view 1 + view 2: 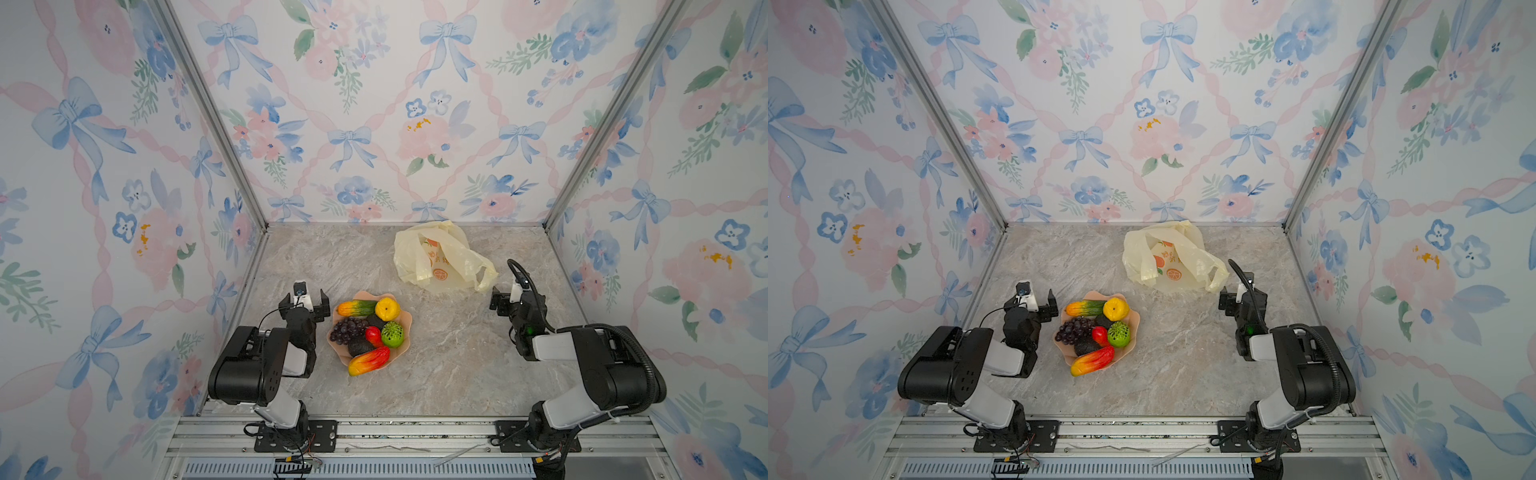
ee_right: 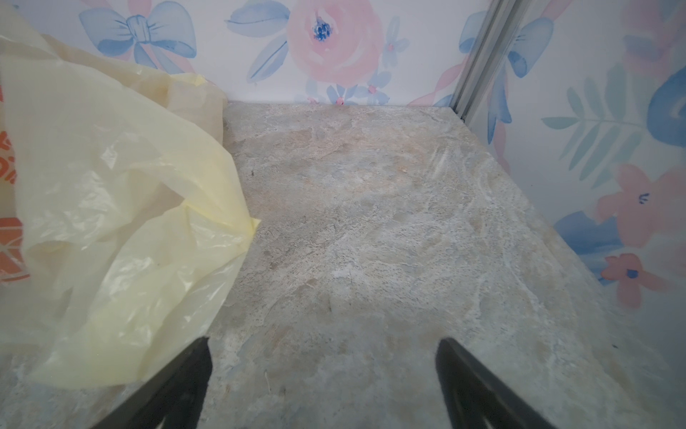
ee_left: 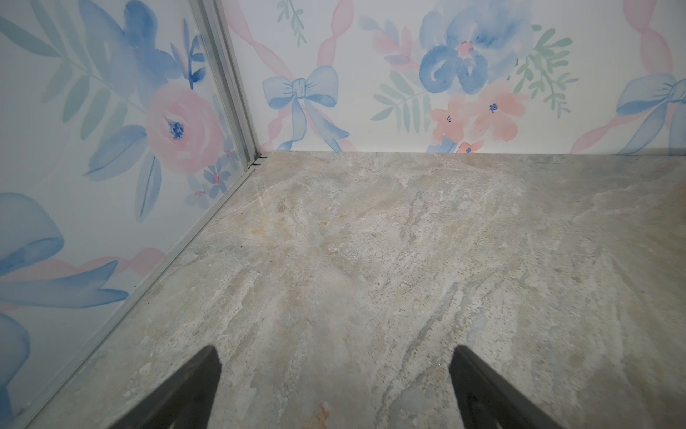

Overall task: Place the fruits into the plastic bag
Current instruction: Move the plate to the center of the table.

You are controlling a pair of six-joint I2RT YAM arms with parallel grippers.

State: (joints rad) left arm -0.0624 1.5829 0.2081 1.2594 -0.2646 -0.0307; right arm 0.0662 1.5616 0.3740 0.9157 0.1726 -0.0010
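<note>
The fruits lie heaped in a pink scalloped dish (image 1: pixel 406 321): yellow citrus (image 1: pixel 387 308), bumpy green ball (image 1: pixel 392 334), purple grape bunch (image 1: pixel 348 329), dark avocado (image 1: pixel 359 345), red-yellow mango (image 1: pixel 369 360) and orange-green mango (image 1: pixel 356 308). The pale-yellow plastic bag (image 1: pixel 440 257) lies crumpled at the back, right of centre. My left gripper (image 1: pixel 305 298) hovers just left of the dish, open and empty over bare table (image 3: pixel 335 351). My right gripper (image 1: pixel 515 296) is open and empty beside the bag's near right handle; the bag (image 2: pixel 111 208) shows in the right wrist view next to one fingertip.
Floral walls close in the marble table (image 1: pixel 436 374) on the left, back and right, with aluminium posts (image 1: pixel 257 208) in the back corners. An aluminium rail (image 1: pixel 415 432) with both arm bases runs along the front edge.
</note>
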